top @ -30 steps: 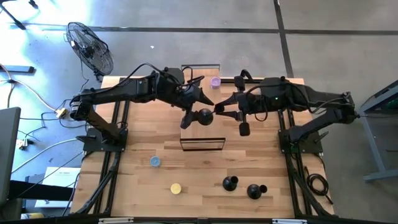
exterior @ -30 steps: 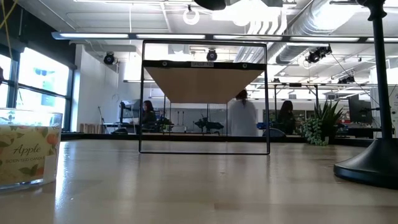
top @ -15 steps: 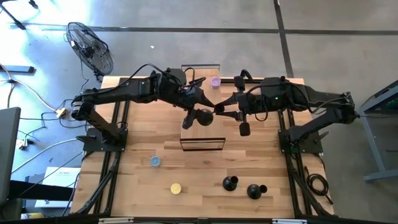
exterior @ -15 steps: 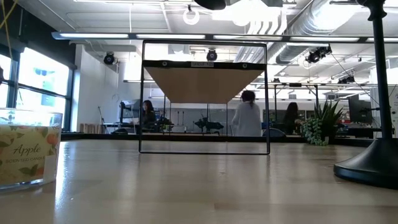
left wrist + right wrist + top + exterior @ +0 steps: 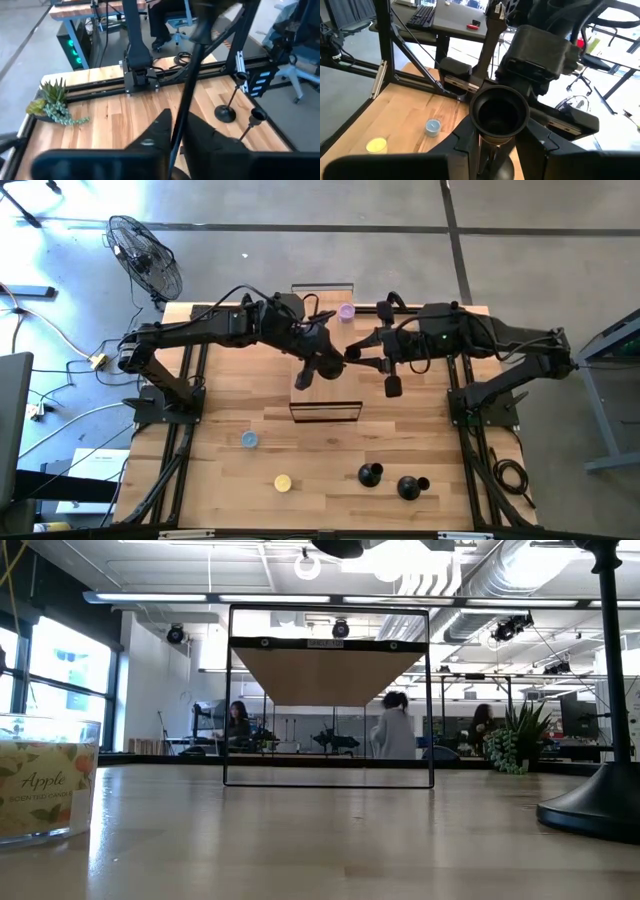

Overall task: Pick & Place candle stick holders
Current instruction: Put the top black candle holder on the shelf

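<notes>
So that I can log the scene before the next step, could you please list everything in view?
candle stick holders: three, black; two standing on the table's right side, one held above the middle
wire frame: one, black, table's middle
small candles: three; purple between the arms, blue and yellow on the left side
Apple candle jar: one, glass, beside the low camera
plant: one, green, table edge
fan: one, black, on the floor
people: three, room behind
table: one, wooden
left gripper: shut on the held holder's stem
right gripper: shut on the same holder
</notes>
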`<state>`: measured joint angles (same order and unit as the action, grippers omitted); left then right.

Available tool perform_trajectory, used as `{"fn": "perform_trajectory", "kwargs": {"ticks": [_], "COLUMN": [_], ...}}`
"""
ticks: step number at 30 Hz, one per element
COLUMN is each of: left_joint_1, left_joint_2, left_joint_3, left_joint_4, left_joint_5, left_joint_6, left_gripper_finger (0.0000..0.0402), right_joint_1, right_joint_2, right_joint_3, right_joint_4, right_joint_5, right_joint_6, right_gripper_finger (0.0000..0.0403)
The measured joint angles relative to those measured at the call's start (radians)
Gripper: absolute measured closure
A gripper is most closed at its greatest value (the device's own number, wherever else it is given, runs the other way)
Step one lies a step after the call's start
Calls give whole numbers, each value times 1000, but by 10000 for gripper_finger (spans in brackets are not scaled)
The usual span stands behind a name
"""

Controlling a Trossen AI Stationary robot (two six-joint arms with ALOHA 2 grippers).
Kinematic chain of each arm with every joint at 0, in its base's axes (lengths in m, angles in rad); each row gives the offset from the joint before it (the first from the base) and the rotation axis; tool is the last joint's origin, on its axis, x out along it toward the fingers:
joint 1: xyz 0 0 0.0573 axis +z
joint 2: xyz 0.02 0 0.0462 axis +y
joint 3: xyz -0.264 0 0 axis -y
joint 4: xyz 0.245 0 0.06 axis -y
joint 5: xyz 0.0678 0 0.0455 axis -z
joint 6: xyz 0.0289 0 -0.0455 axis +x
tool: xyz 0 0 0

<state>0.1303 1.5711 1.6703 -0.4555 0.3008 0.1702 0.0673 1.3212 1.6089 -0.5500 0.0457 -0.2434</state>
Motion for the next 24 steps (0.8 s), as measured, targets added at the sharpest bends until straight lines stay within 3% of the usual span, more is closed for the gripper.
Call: {"fn": "perform_trajectory", "kwargs": {"ticks": [6,14,18,24], "left_joint_1": [-1,1,0,0], "left_joint_2": [0,0,0,0], "left_joint_3": [0,0,0,0], "left_joint_4": [-3,-26,-28,-26], "left_joint_5": [-11,-28,-27,-56], "left_joint_6": [17,-24,-24,-33], "left_gripper_finger": [389,394,394,394], "right_joint_1": [-8,9,44,134], "right_joint_2": [-1,-1,-5,-39], "right_joint_3": [0,0,0,0], "right_joint_4": [1,53,55,92], "right_joint_5": [15,139,197,292], "right_joint_6": [31,42,-73,-226], "right_gripper_finger": [307,176,144,136]}}
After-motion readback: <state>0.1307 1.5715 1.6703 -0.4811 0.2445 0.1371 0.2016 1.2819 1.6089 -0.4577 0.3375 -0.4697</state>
